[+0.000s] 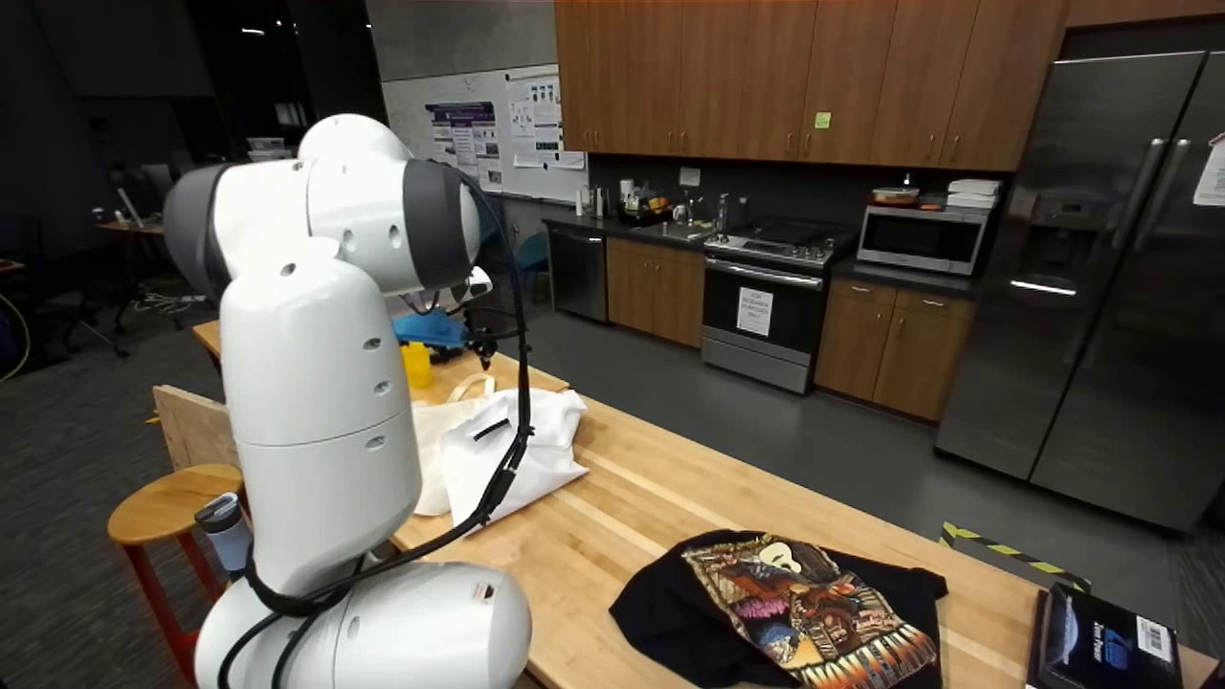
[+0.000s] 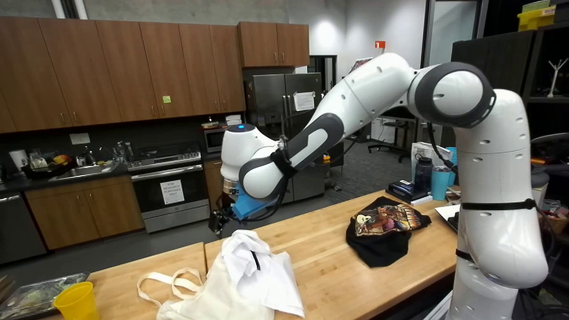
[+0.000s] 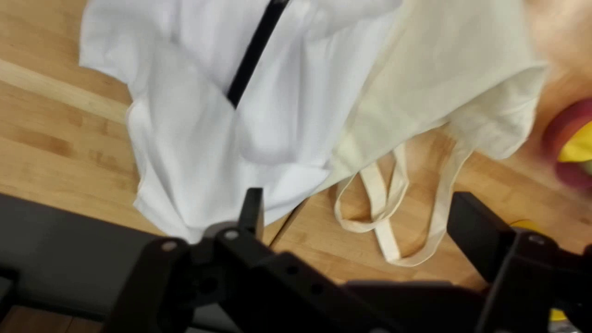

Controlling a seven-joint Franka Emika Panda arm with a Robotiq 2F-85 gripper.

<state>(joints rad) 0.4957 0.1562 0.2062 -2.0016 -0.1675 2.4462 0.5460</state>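
Observation:
In the wrist view my gripper [image 3: 358,203] stands open, its dark fingers wide apart with nothing held between them. Below it lie the looped handles [image 3: 388,231] of a cream tote bag [image 3: 444,69]. A crumpled white cloth [image 3: 185,138] with a black strip [image 3: 254,55] rests partly over that bag. Both exterior views show the cloth [image 2: 271,275] [image 1: 522,450] on the wooden table [image 2: 329,266]. The gripper [image 2: 218,222] hangs above table height, beyond the cloth, apart from it in an exterior view. Blue material wraps the wrist.
A black shirt with a colourful print [image 1: 813,612] lies further along the table. Near the bag are a yellow cup [image 2: 78,302] and a clear-lidded tray [image 2: 40,293]. A black box [image 2: 404,191], dark bottle [image 2: 423,173] and blue tumbler [image 2: 440,182] stand near the arm's base.

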